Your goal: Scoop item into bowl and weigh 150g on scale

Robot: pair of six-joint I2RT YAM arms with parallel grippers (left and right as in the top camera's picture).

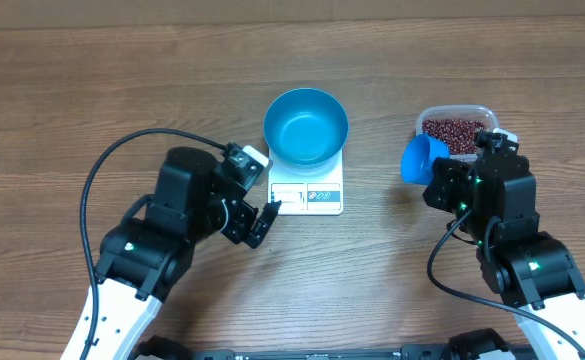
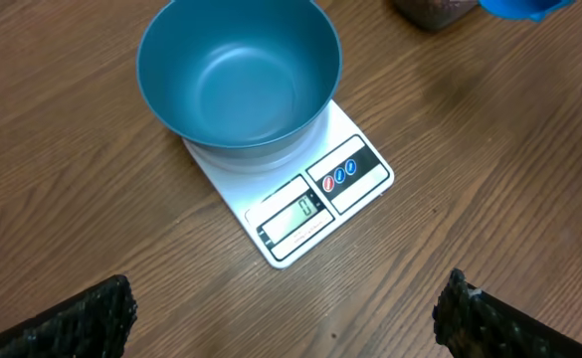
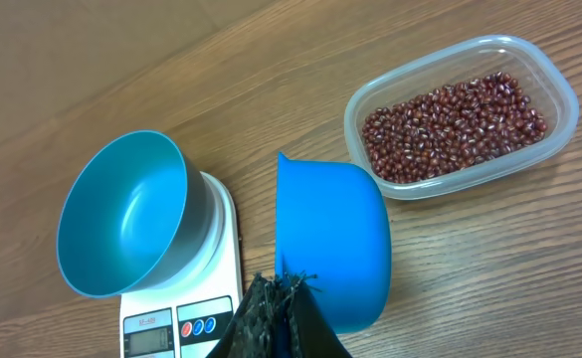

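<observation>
The bowl (image 1: 305, 125) and the scoop (image 3: 335, 234) are shining blue. The beans (image 3: 455, 124) are looking dark red, the scale (image 1: 307, 197) white.

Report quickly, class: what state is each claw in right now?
Left claw: open, holding nothing.
Right claw: closed, holding the blue scoop.

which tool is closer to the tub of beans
Right. The right tool, shut on the blue scoop, sits just beside the tub; the left tool is open, beyond the scale.
</observation>
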